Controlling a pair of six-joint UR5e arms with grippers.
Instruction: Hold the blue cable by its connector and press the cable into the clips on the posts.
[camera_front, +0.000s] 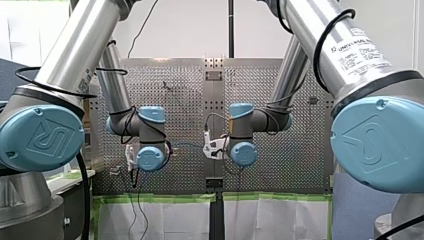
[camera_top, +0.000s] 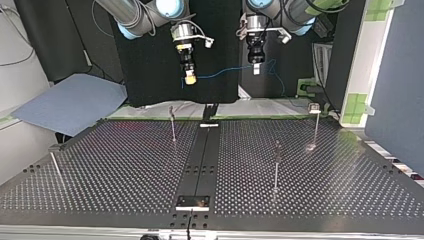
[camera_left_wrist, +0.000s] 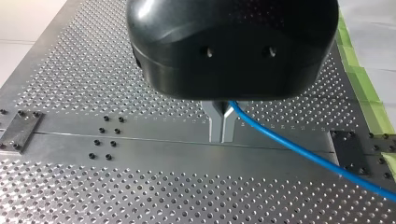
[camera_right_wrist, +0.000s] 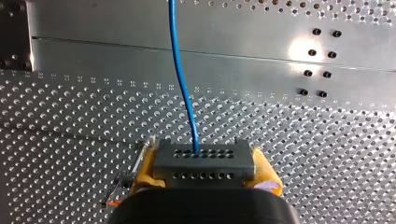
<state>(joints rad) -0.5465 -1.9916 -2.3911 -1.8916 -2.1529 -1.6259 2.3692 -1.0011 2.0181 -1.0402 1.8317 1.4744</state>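
The thin blue cable (camera_top: 225, 72) hangs in the air between my two grippers, high above the perforated table (camera_top: 125, 170). In the right wrist view my right gripper (camera_right_wrist: 204, 156) is shut on the grey connector (camera_right_wrist: 205, 173), its yellow pads (camera_right_wrist: 145, 170) on either side, and the cable (camera_right_wrist: 182, 79) runs straight out ahead. My left gripper (camera_left_wrist: 223, 136) has its metal fingers shut on the cable (camera_left_wrist: 299, 150), which trails off to one side. In the top view my right gripper (camera_top: 190, 77) is at the left and my left gripper (camera_top: 256, 67) at the right.
Thin posts stand on the table: one (camera_top: 172, 124) left of the centre rail, one (camera_top: 276, 165) right of it, one (camera_top: 316, 122) at the far right and a leaning one (camera_top: 55, 164) at the left edge. Green tape (camera_left_wrist: 369, 88) lines the table's edge.
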